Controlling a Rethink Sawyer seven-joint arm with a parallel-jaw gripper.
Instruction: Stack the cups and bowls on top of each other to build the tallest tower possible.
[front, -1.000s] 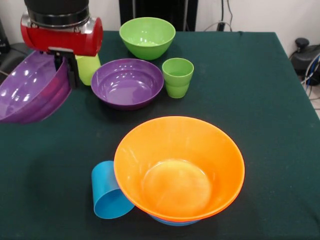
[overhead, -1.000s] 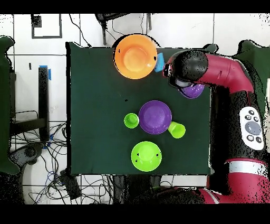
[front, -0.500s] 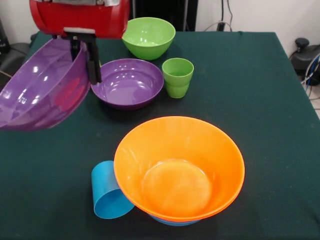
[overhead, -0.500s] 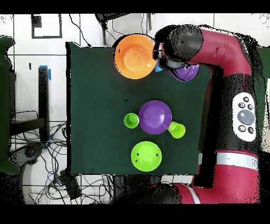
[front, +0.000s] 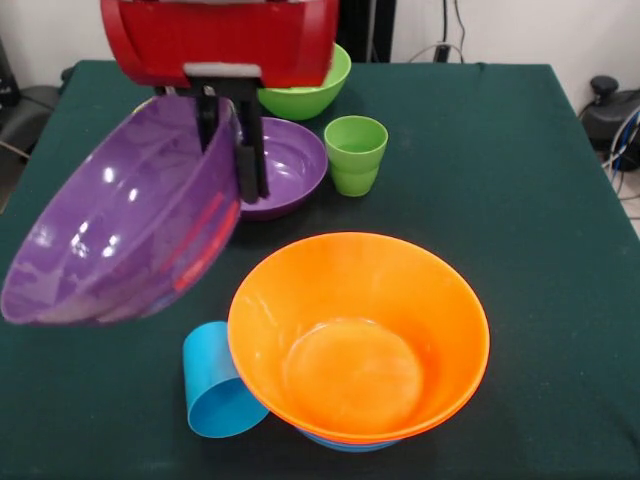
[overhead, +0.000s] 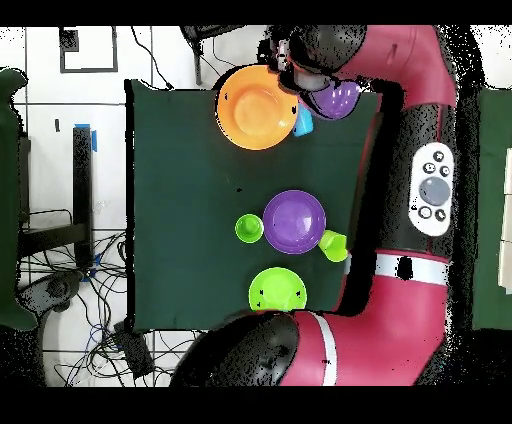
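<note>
Front view: big glossy orange plastic bowl (front: 358, 335) sits on the bench (front: 520, 200) near the front edge, rim outermost, with a blue bowl edge (front: 345, 442) just showing under it, so the tower is at least two pieces high here. Sky blue plastic cup (front: 215, 385) lies on its side touching the orange bowl's left flank. Tool (front: 232, 140) is clamped on the rim of a wide shallow purple plastic bowl (front: 125, 225), one finger inside, one outside; that bowl hangs tilted in the air, just left of and above the orange bowl, not touching it. Compared with a second ago the held purple bowl has come from the far left edge toward the orange bowl and sits higher and closer to the camera; red arm housing (front: 220, 40) now covers part of the green plastic bowl (front: 310, 95). Second purple bowl (front: 290, 165), ridged green cup (front: 356, 154), orange bowl and blue cup have not moved. Overhead view: yellow-green cup (overhead: 336, 244) beside the resting purple bowl (overhead: 294, 221), unchanged.
</note>
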